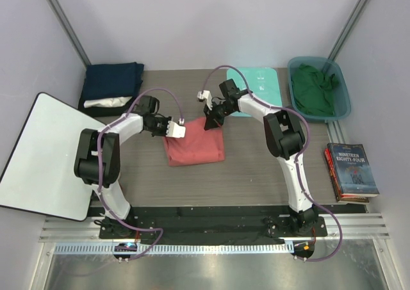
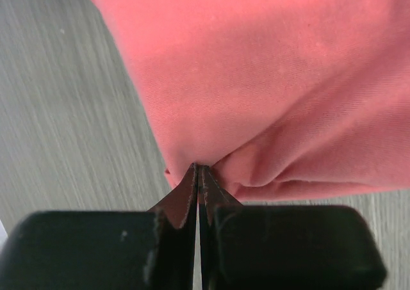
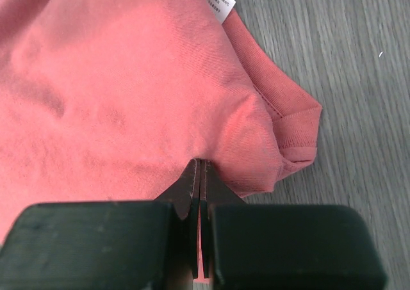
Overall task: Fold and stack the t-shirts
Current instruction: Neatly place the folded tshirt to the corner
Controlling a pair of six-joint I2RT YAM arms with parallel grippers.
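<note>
both arms elbows-up and reaching inward, left gripper (image 1: 175, 130) pinched tight on the coral-red t-shirt (image 1: 195, 149) at its 10 o'clock corner, right gripper (image 1: 209, 123) clamped on the 1 o'clock corner — shirt lying folded mid table (image 1: 256, 168), navy t-shirt (image 1: 114, 79) off at 10 o'clock

My left gripper (image 2: 198, 173) was clamped on the far left corner of the coral-red t-shirt (image 2: 288, 79). Its two dark fingers (image 2: 179, 203) pressed together with a small pinch of cloth between their tips. The cloth bunched into soft folds just right of the pinch and filled the upper right. The grey wood-grain table (image 2: 64, 123) showed to the left.
</note>
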